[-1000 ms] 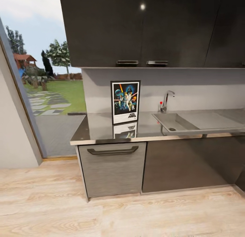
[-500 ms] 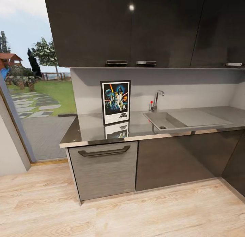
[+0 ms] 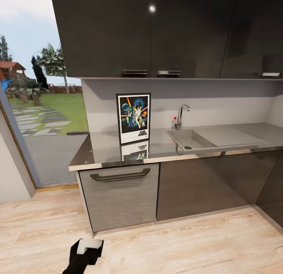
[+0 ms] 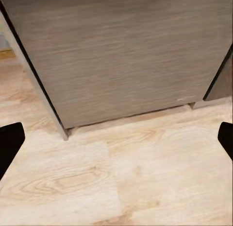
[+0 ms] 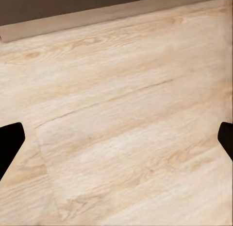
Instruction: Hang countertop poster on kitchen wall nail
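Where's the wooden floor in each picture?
Head view: the floor runs along the bottom, below the counter cabinets.
Left wrist view: the floor lies in front of the grey cabinet door.
Right wrist view: the floor stretches away from the plinth.
Shared landmark: the grey cabinet door, seen from the head and the left wrist.

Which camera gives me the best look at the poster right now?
The head view: the poster stands upright on the kitchen countertop against the wall, fully visible. The left wrist view faces a cabinet front and floor; the right wrist view faces wooden floor.
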{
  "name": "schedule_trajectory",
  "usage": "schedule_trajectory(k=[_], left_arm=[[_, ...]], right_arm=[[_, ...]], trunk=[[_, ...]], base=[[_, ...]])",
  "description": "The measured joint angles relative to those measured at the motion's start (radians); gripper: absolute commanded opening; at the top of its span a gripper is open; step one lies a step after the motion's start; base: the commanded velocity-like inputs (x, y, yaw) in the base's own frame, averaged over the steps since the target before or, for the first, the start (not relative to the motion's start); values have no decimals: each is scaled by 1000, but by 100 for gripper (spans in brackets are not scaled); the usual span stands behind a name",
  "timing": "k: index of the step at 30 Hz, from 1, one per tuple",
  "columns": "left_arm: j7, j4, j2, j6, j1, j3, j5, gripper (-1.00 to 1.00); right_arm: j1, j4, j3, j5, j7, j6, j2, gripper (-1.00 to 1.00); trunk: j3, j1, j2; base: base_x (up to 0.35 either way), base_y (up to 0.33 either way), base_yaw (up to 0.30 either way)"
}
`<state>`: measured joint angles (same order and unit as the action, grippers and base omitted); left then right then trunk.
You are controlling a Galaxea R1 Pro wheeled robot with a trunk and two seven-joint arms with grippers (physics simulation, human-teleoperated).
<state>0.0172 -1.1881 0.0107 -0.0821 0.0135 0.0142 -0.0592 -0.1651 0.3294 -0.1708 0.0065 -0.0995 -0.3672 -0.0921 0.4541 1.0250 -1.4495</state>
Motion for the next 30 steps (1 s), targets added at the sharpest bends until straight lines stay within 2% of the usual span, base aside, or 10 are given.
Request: schedule_trajectory(k=[4,7,11,14,16,17,24,26,28,30], left_arm=[[14,-166,12,-123,0,24,1,100],[40,-279,41,-185,0,34,2,100],[63,-329,70,-219,-19,38,2,100],[78,-346,86,-248,-69,40,3,100],[98,-352,95,-278,-116,40,4,100],[132,-356,105,-319,-163,40,5,100],[296,-359,130,-476,-365,40,5,100],[330,-357,134,-527,-445,40,5,100],[355,-347,137,-619,-594,34,39,100],[358,-317,137,-669,-670,19,52,100]], right_arm=[[0,1,1,0,-8,-12,-10,100],[0,2,1,0,-10,-19,-15,100],[0,3,2,0,-9,-42,-27,100],[0,3,2,0,-5,-65,-42,100],[0,3,2,-1,1,-79,-50,100],[0,3,3,-1,9,-90,-54,100],[1,3,4,-1,70,-134,-63,100],[11,3,5,-3,107,-202,-69,100],[36,20,5,-7,143,-353,-77,100],[84,78,6,-8,151,-392,-77,100]], trunk=[[0,0,0],[0,0,0],[0,0,0],[0,0,0],[0,0,0],[0,0,0],[0,0,0],[0,0,0],[0,0,0],[0,0,0]], base=[[0,0,0],[0,0,0],[0,0,0],[0,0,0],[0,0,0],[0,0,0],[0,0,0],[0,0,0],[0,0,0],[0,0,0]])
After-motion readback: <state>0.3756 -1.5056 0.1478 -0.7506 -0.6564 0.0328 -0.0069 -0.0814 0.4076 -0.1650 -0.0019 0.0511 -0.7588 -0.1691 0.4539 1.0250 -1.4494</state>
